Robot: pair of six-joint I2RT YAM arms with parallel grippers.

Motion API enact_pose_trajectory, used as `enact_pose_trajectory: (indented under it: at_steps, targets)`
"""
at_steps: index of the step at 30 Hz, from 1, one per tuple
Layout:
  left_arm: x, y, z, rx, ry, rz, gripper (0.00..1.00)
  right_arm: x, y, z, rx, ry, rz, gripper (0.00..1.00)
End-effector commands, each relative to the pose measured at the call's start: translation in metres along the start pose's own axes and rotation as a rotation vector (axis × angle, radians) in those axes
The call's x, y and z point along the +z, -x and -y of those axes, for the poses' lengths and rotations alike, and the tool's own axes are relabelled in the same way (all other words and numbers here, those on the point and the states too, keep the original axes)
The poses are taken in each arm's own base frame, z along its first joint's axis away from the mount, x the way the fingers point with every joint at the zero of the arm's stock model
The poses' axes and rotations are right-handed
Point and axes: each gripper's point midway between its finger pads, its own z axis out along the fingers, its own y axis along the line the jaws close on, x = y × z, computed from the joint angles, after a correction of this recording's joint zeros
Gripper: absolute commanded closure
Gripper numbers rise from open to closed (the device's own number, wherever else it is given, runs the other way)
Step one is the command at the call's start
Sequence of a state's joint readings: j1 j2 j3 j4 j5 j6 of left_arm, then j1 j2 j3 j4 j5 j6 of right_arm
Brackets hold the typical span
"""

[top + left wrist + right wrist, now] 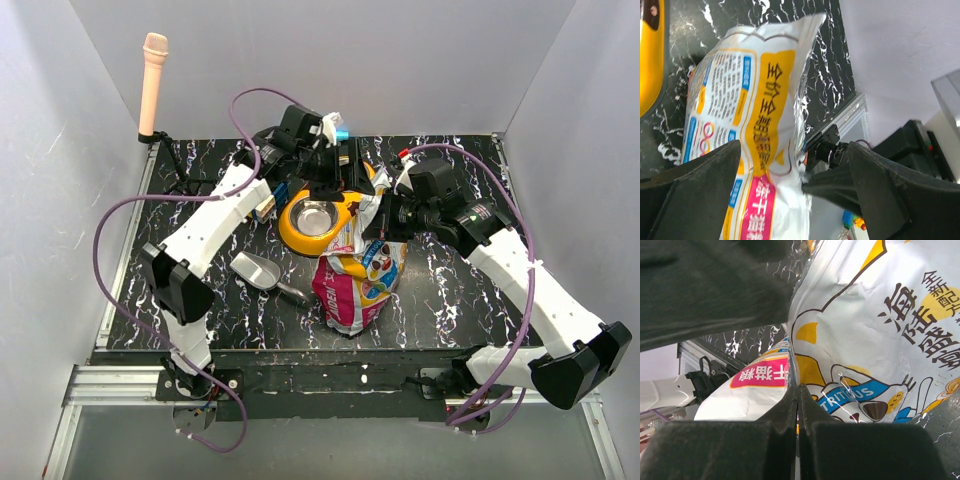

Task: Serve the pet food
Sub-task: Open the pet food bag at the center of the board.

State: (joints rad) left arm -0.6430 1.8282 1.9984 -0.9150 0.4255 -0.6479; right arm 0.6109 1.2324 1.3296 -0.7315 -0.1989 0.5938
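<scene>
The pet food itself does not show in any view. A white, pink and yellow foil bag (355, 275) lies in the middle of the black marbled table, its top end raised towards the yellow bowl (315, 222). My right gripper (798, 390) is shut on a thin edge of the bag (880, 340), at the bag's upper right (385, 228). My left gripper (772, 172) stands wide open with the bag's (755, 100) top just ahead of its fingers, hovering by the bowl's far rim (348, 170).
A metal scoop (262, 275) lies left of the bag. The yellow bowl holds a steel insert (312, 213). A pink microphone-like object (153, 80) stands on a stand at the back left corner. White walls close in the table on three sides.
</scene>
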Motion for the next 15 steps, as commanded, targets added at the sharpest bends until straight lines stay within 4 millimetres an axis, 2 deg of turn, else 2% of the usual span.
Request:
enact_pose_trajectory:
  at_steps: [1, 4, 7, 9, 11, 13, 15]
  targets:
    - [0.030, 0.005, 0.006, 0.013, -0.034, -0.031, 0.16, -0.012, 0.002, -0.013, -0.037, 0.043, 0.010, 0.99]
    - [0.044, -0.003, -0.006, 0.039, 0.025, -0.072, 0.27, -0.010, 0.001, -0.014, -0.039, 0.051, 0.001, 0.99]
    - [0.057, -0.018, -0.016, 0.056, 0.077, -0.134, 0.46, -0.008, 0.000, -0.015, -0.041, 0.058, -0.007, 0.99]
    - [0.060, -0.024, -0.018, 0.058, 0.090, -0.156, 0.68, -0.007, -0.001, -0.016, -0.044, 0.059, -0.010, 0.99]
    - [0.059, -0.024, -0.013, 0.050, 0.087, -0.150, 0.97, -0.005, -0.003, -0.015, -0.045, 0.054, -0.021, 0.99]
    - [0.056, -0.021, 0.000, 0.010, 0.046, -0.137, 1.00, -0.003, -0.006, -0.015, -0.052, 0.041, -0.045, 0.99]
    - [0.049, -0.017, 0.017, -0.076, 0.008, -0.122, 1.00, 0.000, -0.011, -0.006, -0.052, -0.029, -0.076, 0.99]
